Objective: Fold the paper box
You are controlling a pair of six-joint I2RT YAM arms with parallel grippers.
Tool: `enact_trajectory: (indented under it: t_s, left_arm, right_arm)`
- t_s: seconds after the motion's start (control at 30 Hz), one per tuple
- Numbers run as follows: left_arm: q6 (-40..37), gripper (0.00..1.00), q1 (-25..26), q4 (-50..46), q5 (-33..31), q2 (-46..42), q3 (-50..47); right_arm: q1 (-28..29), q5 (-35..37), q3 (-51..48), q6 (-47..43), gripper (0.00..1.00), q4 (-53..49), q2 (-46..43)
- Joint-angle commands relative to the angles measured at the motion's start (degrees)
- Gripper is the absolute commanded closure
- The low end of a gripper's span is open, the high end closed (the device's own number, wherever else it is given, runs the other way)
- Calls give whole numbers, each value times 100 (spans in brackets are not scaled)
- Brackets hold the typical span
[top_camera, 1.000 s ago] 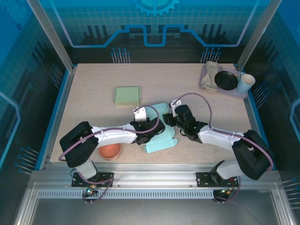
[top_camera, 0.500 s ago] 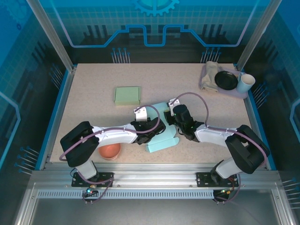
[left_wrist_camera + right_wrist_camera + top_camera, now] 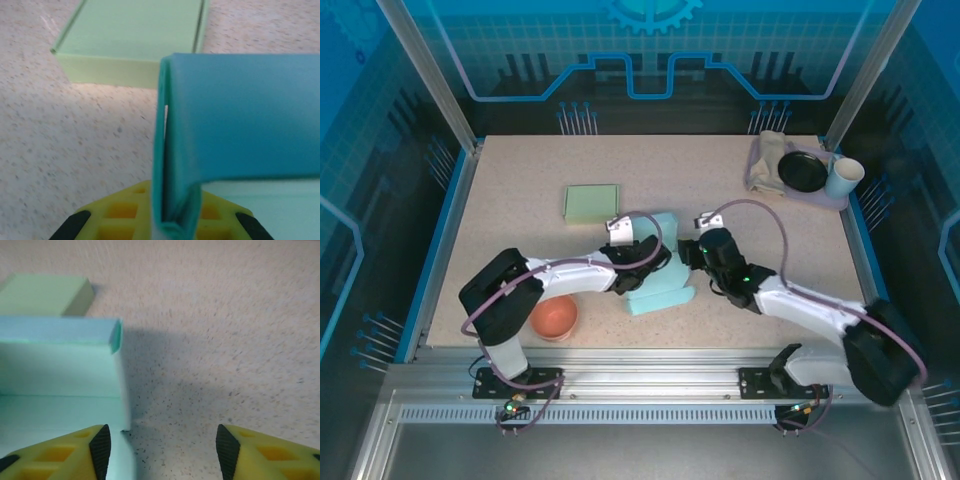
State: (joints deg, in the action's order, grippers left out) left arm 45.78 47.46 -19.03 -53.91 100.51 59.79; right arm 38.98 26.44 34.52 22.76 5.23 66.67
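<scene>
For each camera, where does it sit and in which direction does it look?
Top external: above and behind the arms, looking down on the table; both arms show, meeting at the paper box.
Left wrist: on the left arm, looking along the table toward the green box; the left tool pinches a paper box wall.
Right wrist: on the right arm, looking low over the table; the right tool stands open beside the paper box corner.
Shared: both wrist views include the paper box and green box.
</scene>
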Motion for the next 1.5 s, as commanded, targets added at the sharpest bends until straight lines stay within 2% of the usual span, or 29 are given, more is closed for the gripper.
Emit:
enact_trajectory:
  t_s: [0.0, 0.1, 0.17, 0.2, 0.27, 0.37, 0.5, 0.57, 0.67, 0.8, 0.97, 1.1, 1.23, 1.4, 1.47]
  left_arm:
    - [-1417, 88, -489, 262, 376, -35, 308]
    - [-3108, 89, -876, 684, 1664, -202, 495]
    - [-4146, 88, -962, 595, 2408, -294, 783]
    - [-4618, 88, -954, 422, 2566, -312, 1007]
    - [-5456, 87, -886, -56, 2761, -264, 1496]
    - [-6711, 87, -665, -748, 2688, -45, 2139]
    - [-8253, 86, -48, -1890, 2588, 410, 2448]
    - [-8532, 87, 159, -2476, 2235, 787, 2708]
    - [-8538, 90, 257, -3352, 1878, 1422, 3271]
    - [-8687, 91, 444, -3637, 1313, 1964, 3558]
    - [-8827, 91, 649, -3754, 1199, 2420, 3957]
    - [-8684, 84, 651, -4157, 1022, 2908, 4498]
    - [-8687, 81, 618, -4099, 865, 3086, 4767]
    - [-8648, 67, 609, -4186, 864, 3163, 5043]
    - [-8631, 64, 606, -4164, 851, 3143, 5089]
  right_arm:
    - [24, 471, 249, 484, 36, -1878, -1037]
    - [-54, 1104, 210, 328, 28, -2702, -1945]
    - [-177, 1133, 128, 204, 26, -2890, -2483]
    - [-215, 1057, 85, 169, 26, -2959, -2745]
    - [-272, 914, -6, 139, 26, -2968, -3164]
    - [-295, 862, -154, 223, 26, -2944, -3598]
    - [-317, 692, -290, 269, 26, -2851, -3881]
    - [-329, 557, -247, 271, 25, -2895, -3953]
    - [-339, 472, -218, 256, 25, -2964, -4152]
    - [-370, 476, -290, 293, 25, -3028, -4489]
    - [-430, 496, -370, 349, 25, -3010, -4604]
    - [-444, 441, -352, 360, 25, -3028, -4557]
    - [-470, 469, -367, 360, 25, -3037, -4564]
    - [-494, 445, -383, 369, 25, -3053, -4566]
    - [-498, 442, -382, 370, 25, -3057, -4571]
